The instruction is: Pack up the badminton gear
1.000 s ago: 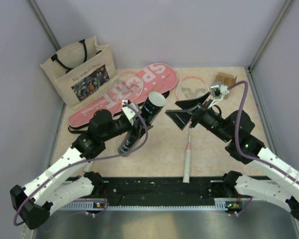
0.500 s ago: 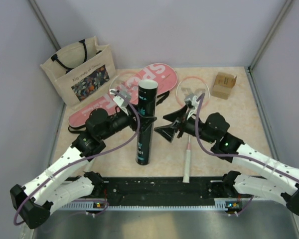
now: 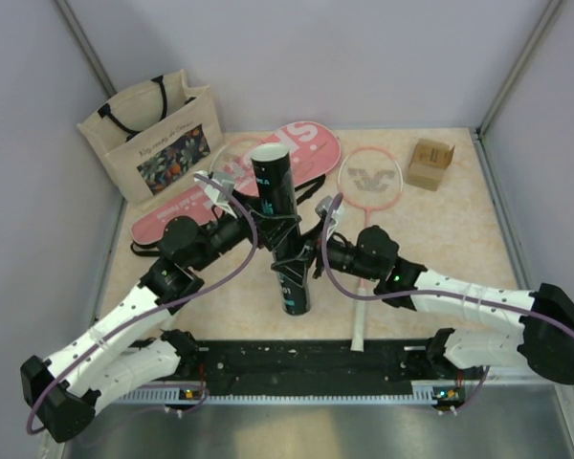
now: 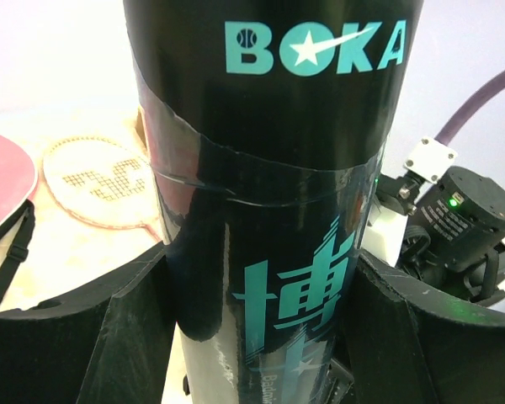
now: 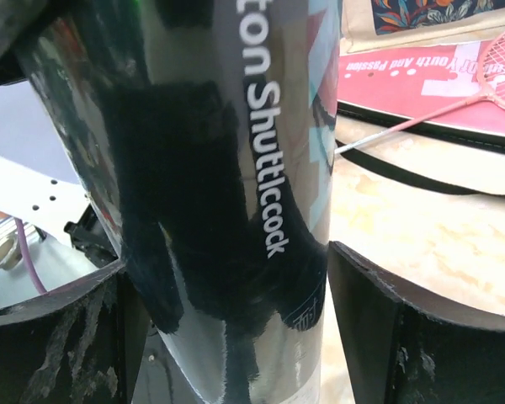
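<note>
The dark cylindrical tube [image 3: 271, 186] stands nearly upright at mid-table, its open top toward the back. My left gripper [image 3: 271, 225] is shut on its middle, and both fingers press its walls in the left wrist view, on the tube [image 4: 278, 168]. My right gripper [image 3: 297, 256] is open and straddles the tube [image 5: 227, 168] lower down, fingers close beside both walls. One pink racket [image 3: 368, 177] lies right of the tube. A second racket [image 3: 231, 158] rests on the pink cover [image 3: 306, 143] behind it.
A beige tote bag [image 3: 158, 134] stands at the back left. A small cardboard box [image 3: 430, 163] sits at the back right. The cover's black strap [image 3: 311, 186] trails toward the tube. Walls close in on three sides.
My left gripper has swung the tube from a low tilt to nearly upright. My right arm has moved left from the racket and brought its jaws around the tube's lower part.
</note>
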### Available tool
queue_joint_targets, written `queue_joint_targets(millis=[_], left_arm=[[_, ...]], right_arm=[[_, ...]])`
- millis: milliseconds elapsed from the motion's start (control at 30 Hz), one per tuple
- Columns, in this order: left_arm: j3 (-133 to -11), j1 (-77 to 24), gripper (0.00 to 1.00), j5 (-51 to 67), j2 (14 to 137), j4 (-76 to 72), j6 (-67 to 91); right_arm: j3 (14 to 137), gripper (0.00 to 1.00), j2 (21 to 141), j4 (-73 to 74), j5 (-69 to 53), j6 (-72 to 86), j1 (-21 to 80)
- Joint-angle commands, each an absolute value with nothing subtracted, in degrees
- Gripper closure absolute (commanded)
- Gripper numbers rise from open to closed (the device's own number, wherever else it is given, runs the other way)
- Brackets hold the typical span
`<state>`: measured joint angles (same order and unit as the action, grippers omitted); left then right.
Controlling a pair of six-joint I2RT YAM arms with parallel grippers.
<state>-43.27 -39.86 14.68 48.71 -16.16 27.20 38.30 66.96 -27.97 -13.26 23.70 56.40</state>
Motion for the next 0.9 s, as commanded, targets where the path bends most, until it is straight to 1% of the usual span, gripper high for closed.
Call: queue_joint_targets(millis=[0, 33, 133, 167, 233, 300, 333, 367, 500, 600, 667, 767, 867], left_arm=[[-43.33, -39.99, 0.77, 12.57, 46.85, -22.07, 27.60], [-43.16, -39.99, 0.70, 12.13, 46.58, -21.10, 26.81], [-43.16, -39.99, 0.58, 10.20, 45.79, -17.33, 24.79], [-43.07, -39.99, 0.55, 9.76, 45.36, -16.36, 24.26], [-42.80, -39.99, 0.46, 8.97, 44.39, -14.51, 23.03], [-42.89, -39.99, 0.31, 8.35, 43.51, -12.49, 21.63], [-42.89, -39.99, 0.27, 8.09, 42.90, -11.44, 20.66], [-42.89, -39.99, 0.21, 7.82, 42.54, -10.73, 19.70], [-42.98, -39.99, 0.15, 7.29, 42.27, -8.09, 17.84], [-43.42, -39.99, 0.06, 7.56, 42.36, -4.76, 16.53], [-43.85, -40.08, 0.02, 7.38, 42.19, -2.47, 14.95], [-44.30, -39.99, 0.01, 6.60, 41.31, -0.18, 11.79], [-44.82, -39.99, 0.01, 5.02, 40.08, 4.47, 7.92]], right_arm=[[41.31, 0.26, 68.72, -33.13, -11.25, 23.82, 56.86], [41.40, 0.30, 69.25, -33.48, -11.95, 23.73, 56.69], [42.10, 0.48, 70.84, -33.92, -12.31, 25.92, 56.17], [42.27, 0.52, 71.36, -34.19, -12.39, 26.71, 55.73], [42.10, 0.55, 71.63, -35.33, -12.13, 29.78, 54.50], [42.01, 0.57, 71.98, -35.25, -12.91, 33.20, 51.96], [42.10, 0.58, 72.07, -34.72, -13.53, 34.96, 50.29], [42.10, 0.59, 72.16, -34.28, -14.06, 36.55, 48.88], [41.92, 0.61, 71.90, -31.38, -16.96, 38.67, 42.99], [41.05, 0.64, 69.36, -28.22, -15.74, 38.24, 40.09], [40.69, 0.65, 67.16, -24.72, -13.20, 37.44, 38.16], [41.48, 0.66, 64.17, -15.94, -9.24, 36.04, 34.64], [43.50, 0.66, 60.92, -0.14, 1.28, 33.66, 31.04]])
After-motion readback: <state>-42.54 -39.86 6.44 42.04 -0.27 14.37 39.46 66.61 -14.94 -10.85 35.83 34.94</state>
